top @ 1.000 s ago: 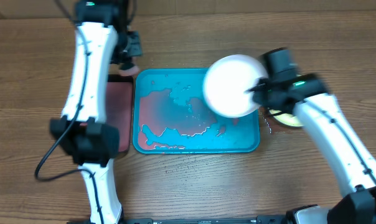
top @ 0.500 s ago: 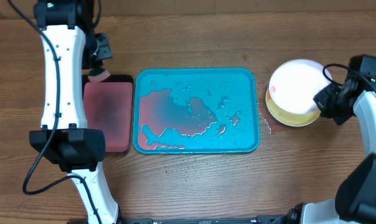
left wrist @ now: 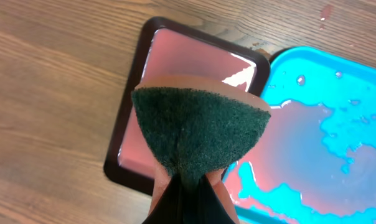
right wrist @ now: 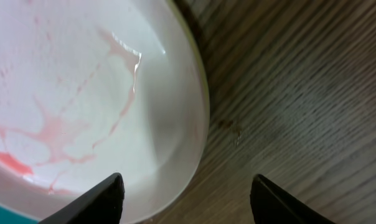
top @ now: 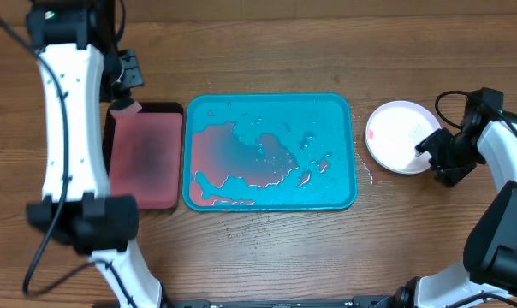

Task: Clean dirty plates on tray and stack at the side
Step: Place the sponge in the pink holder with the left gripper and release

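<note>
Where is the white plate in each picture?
Overhead: the white plate lies at the right, beside the teal tray.
Left wrist: not in it; a sponge fills the middle.
Right wrist: the plate fills the left half, streaked with pink.
Shared landmark: the wooden table shows in all three views.

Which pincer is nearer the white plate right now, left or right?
Right. The right pincer sits at the rim of the white plate; the left pincer, clamping a sponge, is beyond the teal tray, over the pinkish tray.
</note>
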`<state>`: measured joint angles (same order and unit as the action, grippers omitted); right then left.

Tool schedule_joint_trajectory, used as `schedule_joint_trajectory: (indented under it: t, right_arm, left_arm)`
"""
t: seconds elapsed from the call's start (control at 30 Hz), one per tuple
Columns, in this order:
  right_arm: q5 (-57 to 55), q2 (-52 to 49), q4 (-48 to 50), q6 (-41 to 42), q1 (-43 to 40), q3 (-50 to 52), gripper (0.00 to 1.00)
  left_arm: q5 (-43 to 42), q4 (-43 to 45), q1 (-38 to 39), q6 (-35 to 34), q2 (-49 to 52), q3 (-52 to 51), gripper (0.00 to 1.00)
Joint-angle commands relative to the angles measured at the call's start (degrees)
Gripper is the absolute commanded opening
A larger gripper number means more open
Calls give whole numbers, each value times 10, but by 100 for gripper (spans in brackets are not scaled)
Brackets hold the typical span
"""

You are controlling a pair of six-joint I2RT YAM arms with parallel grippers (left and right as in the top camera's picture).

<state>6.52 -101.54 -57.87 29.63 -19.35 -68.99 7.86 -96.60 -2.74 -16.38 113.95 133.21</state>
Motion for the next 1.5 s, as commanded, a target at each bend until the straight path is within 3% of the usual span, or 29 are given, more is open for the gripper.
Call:
schedule_joint_trajectory:
  t: [0.0, 0.13, 0.33, 0.53, 0.67, 0.8, 0.87, 1.0, 1.03, 1.1, 1.33, 1.47]
  right_arm:
    - [40, 21, -18, -31, 6, -52, 70]
    - [34, 55, -45, -46, 28, -99, 84]
    - [34, 106, -40, -60, 74, -111, 91]
    - [22, 107, -41, -72, 120, -111, 91]
    - [-1, 107, -35, -72, 150, -111, 91]
    - [-5, 107, -35, -72, 169, -111, 92]
    - [-5, 107, -35, -72, 174, -111, 92]
    - [-5, 108, -35, -72, 175, -112, 92]
    - [-5, 109, -35, -72, 175, -114, 94]
    - [-5, 116, -36, -73, 175, -121, 100]
    - [-5, 193, -90, -132, 175, -203, 100]
    - [-11, 264, -123, -164, 175, -247, 100]
  left_arm:
    - [35, -2, -3, -13, -69, -58, 4]
    - [72, 0, -3, -43, -94, -161, 5]
    - [71, 89, -7, -34, -98, -326, 4]
    - [19, 345, -22, 142, -98, -500, 4]
    - [19, 510, -26, 184, -98, -605, 4]
    - [17, 583, -26, 197, -98, -659, 5]
    - [17, 595, -26, 205, -98, -666, 17]
    - [17, 596, -26, 206, -98, -660, 64]
    - [17, 589, -25, 202, -99, -653, 72]
    - [18, 566, -21, 188, -105, -629, 100]
    - [15, 422, -9, 153, -188, -485, 100]
    - [15, 433, -6, 147, -243, -431, 100]
